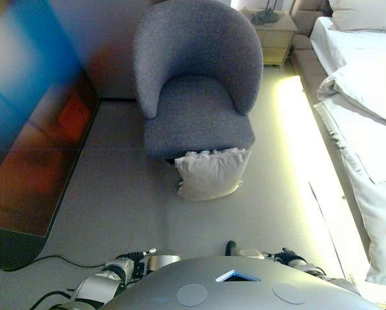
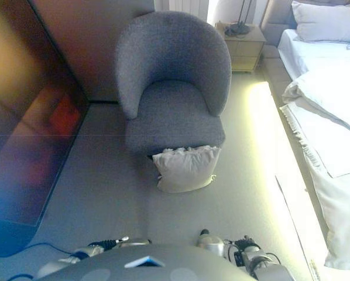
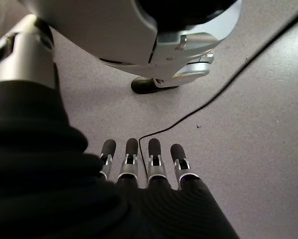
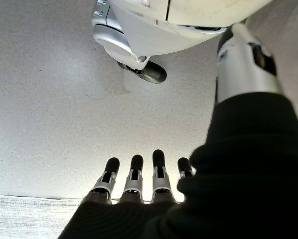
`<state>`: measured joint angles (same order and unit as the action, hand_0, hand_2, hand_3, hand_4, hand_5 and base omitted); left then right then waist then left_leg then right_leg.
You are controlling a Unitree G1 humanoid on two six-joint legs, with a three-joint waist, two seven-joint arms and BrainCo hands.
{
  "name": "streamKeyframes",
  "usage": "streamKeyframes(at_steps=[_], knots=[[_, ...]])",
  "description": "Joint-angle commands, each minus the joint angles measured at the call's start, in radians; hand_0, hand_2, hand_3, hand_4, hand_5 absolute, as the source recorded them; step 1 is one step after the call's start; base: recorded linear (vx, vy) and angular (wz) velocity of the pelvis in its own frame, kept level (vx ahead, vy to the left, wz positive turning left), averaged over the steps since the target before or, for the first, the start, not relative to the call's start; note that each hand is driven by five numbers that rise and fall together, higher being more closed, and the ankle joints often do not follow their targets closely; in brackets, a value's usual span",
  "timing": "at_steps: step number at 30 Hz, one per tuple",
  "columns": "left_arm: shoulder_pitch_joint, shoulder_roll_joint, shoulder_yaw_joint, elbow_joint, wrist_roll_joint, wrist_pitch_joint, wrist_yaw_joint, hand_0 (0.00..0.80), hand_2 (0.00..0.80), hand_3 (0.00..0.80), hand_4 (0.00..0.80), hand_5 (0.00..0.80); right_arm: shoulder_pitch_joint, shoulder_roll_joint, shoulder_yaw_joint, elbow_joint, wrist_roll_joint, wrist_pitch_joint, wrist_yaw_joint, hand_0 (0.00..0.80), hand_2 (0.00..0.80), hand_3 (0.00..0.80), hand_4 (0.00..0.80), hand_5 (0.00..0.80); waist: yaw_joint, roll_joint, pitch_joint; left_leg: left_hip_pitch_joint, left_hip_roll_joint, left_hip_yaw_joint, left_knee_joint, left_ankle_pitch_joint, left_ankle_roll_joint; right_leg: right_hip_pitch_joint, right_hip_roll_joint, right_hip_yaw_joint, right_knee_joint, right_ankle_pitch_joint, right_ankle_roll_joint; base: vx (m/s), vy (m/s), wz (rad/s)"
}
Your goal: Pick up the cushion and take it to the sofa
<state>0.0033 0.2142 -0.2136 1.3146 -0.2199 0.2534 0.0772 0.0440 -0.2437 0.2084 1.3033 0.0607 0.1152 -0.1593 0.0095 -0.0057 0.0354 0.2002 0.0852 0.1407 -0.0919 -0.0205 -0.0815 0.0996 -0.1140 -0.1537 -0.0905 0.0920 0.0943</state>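
A cream cushion (image 1: pixel 211 173) stands on the grey carpet, leaning against the front of a grey armchair (image 1: pixel 196 84); it also shows in the right eye view (image 2: pixel 185 168). Both hands hang low at the robot's sides, far from the cushion. My left hand (image 3: pixel 139 167) has straight fingers pointing down at the carpet and holds nothing. My right hand (image 4: pixel 139 174) also has straight fingers over the carpet and is empty. Parts of both hands show in the eye views, with the arms at the bottom edge.
A bed with white bedding (image 1: pixel 367 103) runs along the right. A wooden bedside table (image 1: pixel 274 32) stands behind the armchair. A dark glossy panel (image 1: pixel 31 129) stands on the left. Carpet (image 1: pixel 115 194) lies between me and the cushion.
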Motion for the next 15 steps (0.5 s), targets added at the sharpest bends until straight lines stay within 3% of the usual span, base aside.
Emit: streamKeyframes(at_steps=[1,15], knots=[[-0.046,-0.007,0.005,0.048,0.004,0.022,-0.017,0.000,0.000,0.000,0.000,0.000,-0.081,0.011,0.016,0.047,-0.005,-0.008,-0.002,0.000,0.000,0.000,0.000,0.000,-0.032,-0.025,0.034,-0.032,-0.069,0.013,0.005,-0.049,0.064,0.048,0.014,-0.006,0.018,-0.090,0.010,0.000,0.000,0.00],[-0.043,-0.003,-0.002,0.044,0.030,-0.003,-0.004,0.000,0.000,0.000,0.000,0.000,-0.079,0.010,0.025,0.044,-0.009,-0.015,-0.005,0.000,0.000,0.000,0.000,0.000,-0.029,-0.030,0.031,-0.036,-0.072,0.011,0.005,-0.052,0.065,0.047,0.021,-0.003,0.012,-0.087,0.011,0.000,0.000,0.00]])
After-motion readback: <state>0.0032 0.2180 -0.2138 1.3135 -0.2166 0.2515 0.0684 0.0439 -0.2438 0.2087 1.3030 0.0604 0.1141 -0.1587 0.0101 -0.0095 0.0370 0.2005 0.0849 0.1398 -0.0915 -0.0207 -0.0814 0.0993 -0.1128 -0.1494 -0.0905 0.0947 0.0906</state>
